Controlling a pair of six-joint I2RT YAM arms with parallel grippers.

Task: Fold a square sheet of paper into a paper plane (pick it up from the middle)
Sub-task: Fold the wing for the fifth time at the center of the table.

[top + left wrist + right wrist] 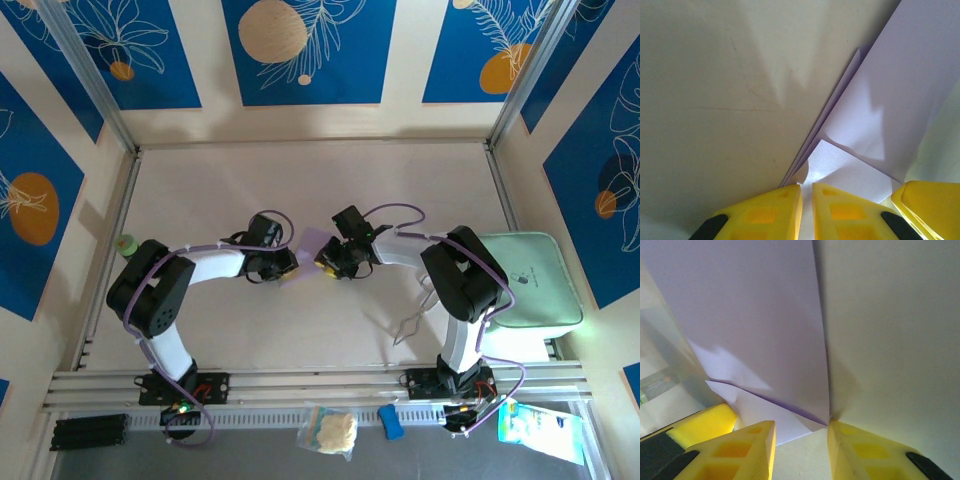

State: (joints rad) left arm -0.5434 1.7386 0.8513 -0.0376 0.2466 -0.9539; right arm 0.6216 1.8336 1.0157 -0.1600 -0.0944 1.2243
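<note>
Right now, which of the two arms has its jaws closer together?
The left gripper: its jaws pinch the lavender paper with barely a gap, while the right gripper shows a clear gap.

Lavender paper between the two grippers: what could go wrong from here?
1. The left gripper pinches the thin lavender-purple folded paper sheet at one edge only; a tug might slip or tear it.
2. The right gripper has its jaws apart with just the fold's pointed tip near one finger, so closing may miss it or crumple the crease.
3. Both grippers' yellow fingers sit very close together and could bump.
</note>
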